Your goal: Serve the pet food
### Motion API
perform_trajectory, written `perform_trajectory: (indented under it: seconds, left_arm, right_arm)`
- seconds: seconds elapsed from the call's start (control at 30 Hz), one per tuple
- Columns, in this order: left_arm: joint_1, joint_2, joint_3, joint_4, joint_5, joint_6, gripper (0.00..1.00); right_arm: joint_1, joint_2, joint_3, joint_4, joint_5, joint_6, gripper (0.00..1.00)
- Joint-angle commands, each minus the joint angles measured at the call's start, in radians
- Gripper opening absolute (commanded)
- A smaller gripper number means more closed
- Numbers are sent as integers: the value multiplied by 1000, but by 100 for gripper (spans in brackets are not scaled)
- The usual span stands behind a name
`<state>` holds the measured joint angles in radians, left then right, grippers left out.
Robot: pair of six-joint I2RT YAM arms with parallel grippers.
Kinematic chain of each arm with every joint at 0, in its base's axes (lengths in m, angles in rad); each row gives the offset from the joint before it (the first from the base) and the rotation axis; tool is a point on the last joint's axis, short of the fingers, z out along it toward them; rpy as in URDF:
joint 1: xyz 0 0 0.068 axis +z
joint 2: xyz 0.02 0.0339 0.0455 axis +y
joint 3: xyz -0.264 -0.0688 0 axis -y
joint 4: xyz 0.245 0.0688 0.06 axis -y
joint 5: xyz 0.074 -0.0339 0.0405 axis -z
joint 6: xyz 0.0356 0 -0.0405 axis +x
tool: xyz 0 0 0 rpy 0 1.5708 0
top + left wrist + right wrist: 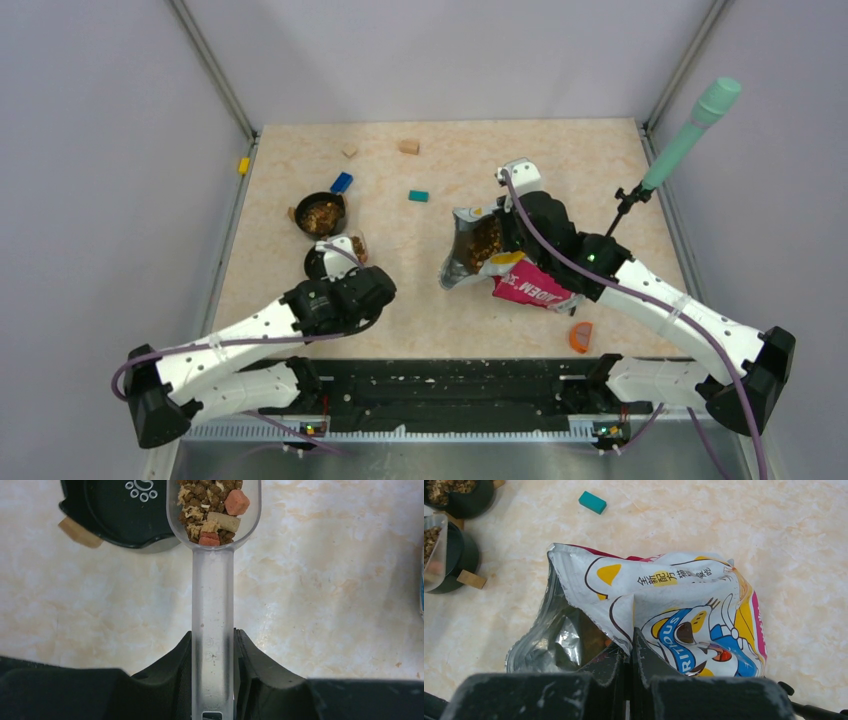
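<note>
Beige marbled tabletop point(420, 300). Left gripper point(213, 640) clamps a clear plastic scoop point(213, 580) of brown kibble pellets point(207, 505) at the rim of a black bowl point(120, 515); best centred over it, then tipped slowly. Right gripper point(630, 650) pinches the glossy cartoon-cat bag point(684, 605).

White arm links point(240, 325), black joints point(335, 298), purple cables point(520, 205), scuffed matte black fingers point(165, 680), small green light point(590, 257)

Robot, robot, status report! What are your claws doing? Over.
Left claw shut on scoop loaded with pet food, at black bowl rim. Right claw shut on bag. Nothing blocking.
</note>
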<state>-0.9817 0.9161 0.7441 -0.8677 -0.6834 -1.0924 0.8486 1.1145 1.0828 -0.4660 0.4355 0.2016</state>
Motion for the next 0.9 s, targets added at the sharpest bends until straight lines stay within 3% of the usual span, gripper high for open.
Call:
perform_trajectory:
  seconds: [0.0, 0.33, 0.67, 0.87]
  left_arm:
    - [-42, 97, 120, -251, -131, -376, 0]
    - [-70, 209, 257, -449, -102, -579, 0]
    - [-70, 223, 321, -357, -68, -680, 0]
    - [-70, 348, 424, -451, -36, -840, 0]
  right_arm:
    - [0, -22, 31, 54, -27, -33, 0]
    - [-3, -14, 66, 24, -81, -67, 0]
    - [-3, -32, 58, 11, -115, -69, 0]
    - [-2, -60, 36, 15, -136, -62, 0]
